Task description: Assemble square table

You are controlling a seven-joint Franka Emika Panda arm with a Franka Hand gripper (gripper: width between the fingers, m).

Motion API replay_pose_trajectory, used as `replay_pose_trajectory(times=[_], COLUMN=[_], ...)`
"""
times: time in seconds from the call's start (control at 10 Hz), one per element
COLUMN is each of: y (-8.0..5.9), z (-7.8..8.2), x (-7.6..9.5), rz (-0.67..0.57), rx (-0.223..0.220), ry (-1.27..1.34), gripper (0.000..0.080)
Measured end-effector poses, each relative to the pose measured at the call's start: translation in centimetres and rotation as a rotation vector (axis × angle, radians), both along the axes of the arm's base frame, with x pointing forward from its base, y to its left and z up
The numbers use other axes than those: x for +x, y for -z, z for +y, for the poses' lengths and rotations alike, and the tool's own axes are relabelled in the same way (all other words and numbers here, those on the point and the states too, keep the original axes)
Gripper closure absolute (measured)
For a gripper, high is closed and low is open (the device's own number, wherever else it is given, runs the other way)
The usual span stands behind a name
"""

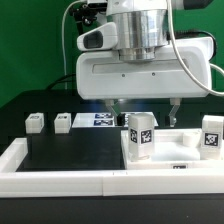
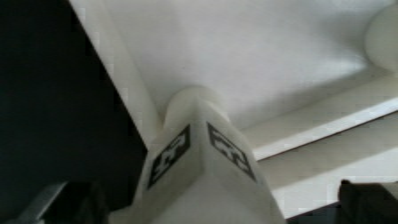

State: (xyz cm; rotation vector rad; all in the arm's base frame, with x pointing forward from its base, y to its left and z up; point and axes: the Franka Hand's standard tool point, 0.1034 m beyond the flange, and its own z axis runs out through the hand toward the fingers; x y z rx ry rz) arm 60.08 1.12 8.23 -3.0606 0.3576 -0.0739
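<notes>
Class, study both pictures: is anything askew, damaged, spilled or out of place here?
Nothing stands out. The near leg stands upright on the top below the open claw. The right leg is upright too. Two loose legs sit on the black surface, not yet fitted. No damage shows.

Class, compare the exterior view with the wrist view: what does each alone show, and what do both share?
Exterior view only: a loose chunky white plastic leg, a second loose leg, the marker board and an upright leg at the exterior view's right. Wrist view only: a close look down the tagged white leg below the wrist. Both: that leg, the open end effector over it, the flat white square plastic top and the black table.
</notes>
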Motion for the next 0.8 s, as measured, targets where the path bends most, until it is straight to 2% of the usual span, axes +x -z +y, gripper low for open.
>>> replay_pose_trajectory(times=[0.2, 0.4, 0.8], y=[0.01, -0.05, -0.02], z=[-0.14, -0.53, -1.08], x=[0.01, 0.22, 0.21], rz=[-0.005, -0.022, -0.027], rx=[-0.023, -0.063, -0.072], ry=[-0.148, -0.349, -0.468], gripper=[0.015, 0.015, 0.018])
